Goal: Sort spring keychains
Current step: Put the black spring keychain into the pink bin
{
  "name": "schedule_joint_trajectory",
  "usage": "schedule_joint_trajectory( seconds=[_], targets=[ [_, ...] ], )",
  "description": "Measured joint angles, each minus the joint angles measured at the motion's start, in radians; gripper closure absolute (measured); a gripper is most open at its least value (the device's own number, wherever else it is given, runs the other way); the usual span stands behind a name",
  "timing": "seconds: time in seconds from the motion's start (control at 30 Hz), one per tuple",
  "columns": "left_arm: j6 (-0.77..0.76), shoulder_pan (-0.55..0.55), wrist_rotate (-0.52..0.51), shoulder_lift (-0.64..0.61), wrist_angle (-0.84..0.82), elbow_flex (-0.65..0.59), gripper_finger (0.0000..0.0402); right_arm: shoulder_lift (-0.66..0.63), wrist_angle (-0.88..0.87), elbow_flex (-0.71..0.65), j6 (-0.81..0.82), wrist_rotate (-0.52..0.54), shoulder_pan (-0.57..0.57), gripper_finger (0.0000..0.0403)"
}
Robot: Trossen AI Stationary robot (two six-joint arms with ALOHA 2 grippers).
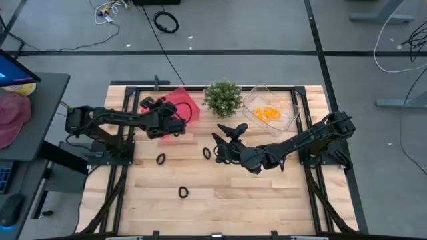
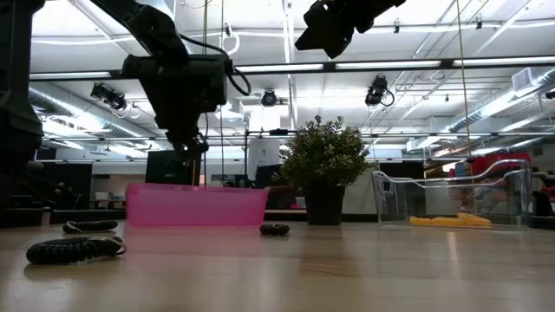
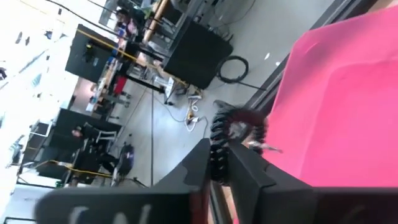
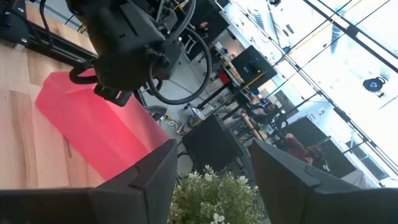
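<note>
My left gripper [image 1: 175, 125] hangs over the near part of the pink bin [image 1: 183, 103], shut on a black spring keychain [image 3: 221, 146]. Above the middle of the table my right gripper [image 1: 227, 133] stands open, holding nothing, near the potted plant [image 1: 223, 97]. Three black spring keychains lie flat on the wood [image 1: 161, 159] [image 1: 207, 153] [image 1: 183, 192]. Orange spring keychains [image 1: 267, 113] lie in the clear container [image 1: 288, 107]. In the low view the left gripper [image 2: 191, 146] hangs just above the bin [image 2: 195, 206]. My left gripper has the black keychain's coil [image 3: 217, 163] pinched between its two fingers, at their free ends. The rest of the coil and a small metal ring [image 3: 267, 147] stick out past the fingertips, over the pink bin and clear of it.
The potted plant stands between the pink bin and the clear container at the table's far side. Black frame rails [image 1: 123, 173] run along the left and right of the wooden top. The near half of the table holds only the loose keychains.
</note>
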Motion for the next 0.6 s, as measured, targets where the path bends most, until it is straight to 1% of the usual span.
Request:
schedule_joint_trajectory(
  seconds=[0.23,0.33,0.47,0.6],
  targets=[
    [0.032,-0.002,0.054,0.0,0.051,0.0,0.0277,0.0,0.0,0.0,0.025,-0.008,-0.005,0.0195],
    [0.035,-0.002,0.072,0.0,0.053,0.0,0.025,0.0,0.0,0.0,0.027,-0.018,-0.005,0.0195],
    [0.039,-0.002,0.096,0.0,0.054,0.0,0.0227,0.0,-0.001,0.0,0.046,-0.019,-0.006,0.0195],
    [0.062,-0.002,0.127,0.0,0.07,0.0,0.0219,0.0,-0.035,0.002,0.135,-0.041,-0.02,0.0195]
  ],
)
